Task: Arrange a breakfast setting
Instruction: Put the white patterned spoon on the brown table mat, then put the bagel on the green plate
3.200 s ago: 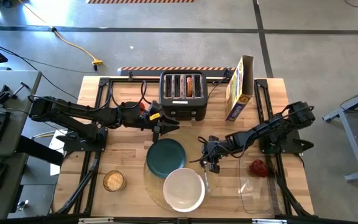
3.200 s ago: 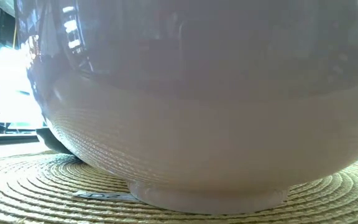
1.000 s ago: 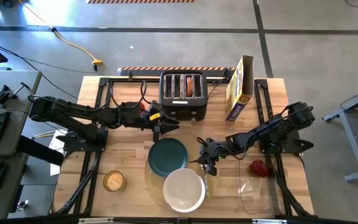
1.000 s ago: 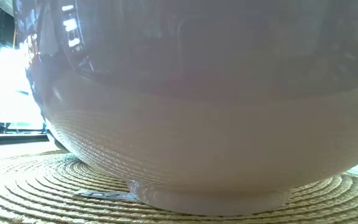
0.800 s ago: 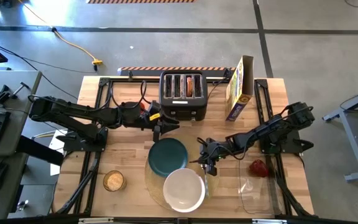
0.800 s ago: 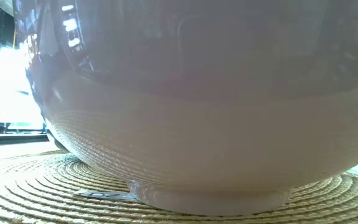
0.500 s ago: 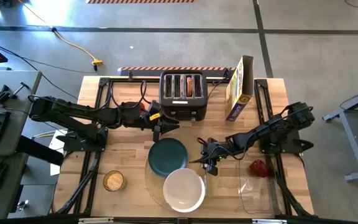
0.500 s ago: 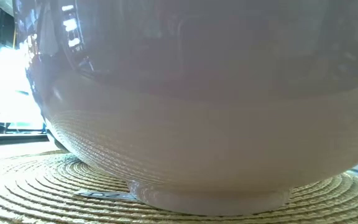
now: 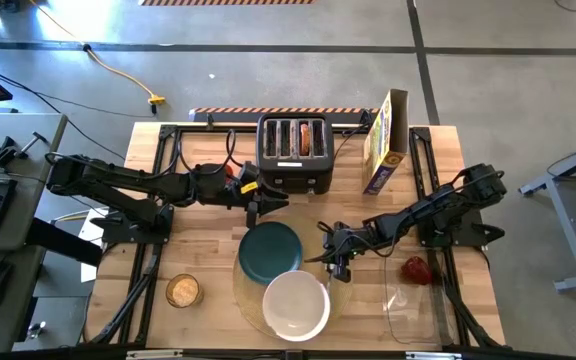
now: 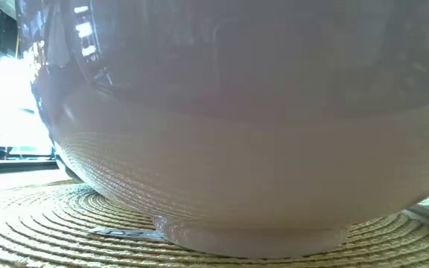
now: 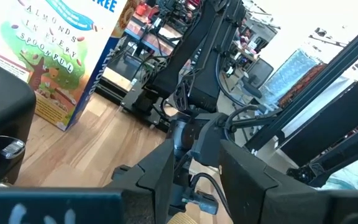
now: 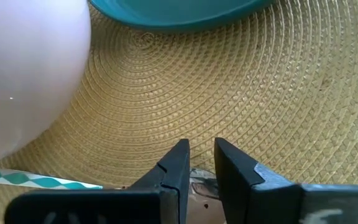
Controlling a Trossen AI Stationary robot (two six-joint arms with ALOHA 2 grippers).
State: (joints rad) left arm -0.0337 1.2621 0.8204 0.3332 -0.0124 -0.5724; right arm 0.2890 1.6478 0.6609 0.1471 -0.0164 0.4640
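Step in hand, as judged: placing the spoon (image 12: 199,184). The right gripper (image 9: 338,262) is pinched on it low over the placemat (image 12: 241,93), bowl (image 9: 296,303) just beside and plate (image 9: 269,250) just beyond the fingertips. The next move calls for a gentle lowering and release. The left gripper (image 9: 268,205) waits spread by the toaster (image 9: 294,150).

Count: one placemat, plate, bowl, spoon, bagel half (image 9: 183,291) and red food item (image 9: 415,268), the last two well apart from the grip.

The placemat (image 12: 229,99) is coarse woven straw in concentric rings, matt and rough; the white bowl (image 10: 237,126) looks like glazed ceramic, smooth and glossy, mirroring the weave; the teal plate (image 12: 179,12) has a smooth sheen; the table (image 9: 208,245) is pale planked wood; the toaster (image 9: 294,150) is black and shiny; the cereal box (image 11: 55,56) is printed card.
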